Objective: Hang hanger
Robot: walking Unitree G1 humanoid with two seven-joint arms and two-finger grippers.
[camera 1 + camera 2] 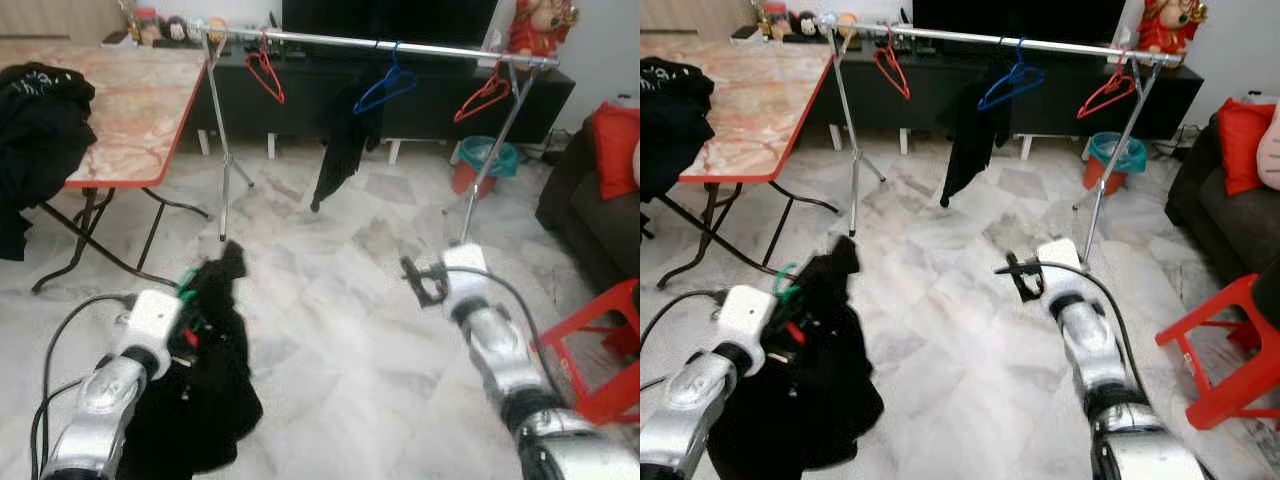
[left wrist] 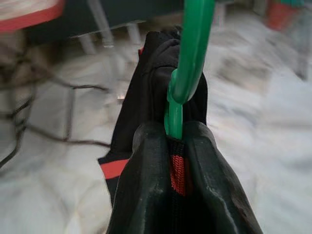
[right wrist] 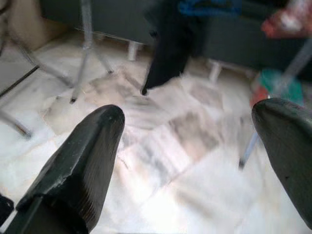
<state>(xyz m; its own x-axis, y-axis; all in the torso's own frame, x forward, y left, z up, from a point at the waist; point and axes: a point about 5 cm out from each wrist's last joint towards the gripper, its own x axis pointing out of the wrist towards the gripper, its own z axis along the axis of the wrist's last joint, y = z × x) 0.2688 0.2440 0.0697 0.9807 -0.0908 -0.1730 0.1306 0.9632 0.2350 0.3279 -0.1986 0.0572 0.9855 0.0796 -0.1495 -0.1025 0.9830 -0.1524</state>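
Low at left, left gripper pinching green hanger, black garment; right gripper spread

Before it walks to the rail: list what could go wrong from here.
1. The left hand pinches the green hanger together with the black garment; they could twist or slip.
2. The rail already carries a blue hanger with dark clothing; hooking nearby may snag it.

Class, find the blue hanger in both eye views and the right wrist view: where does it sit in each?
Left eye view: blue hanger upper centre, on the rail.
Right eye view: upper centre, slightly further left.
Right wrist view: blurred, above its black garment.
Shared landmark: teal bin.
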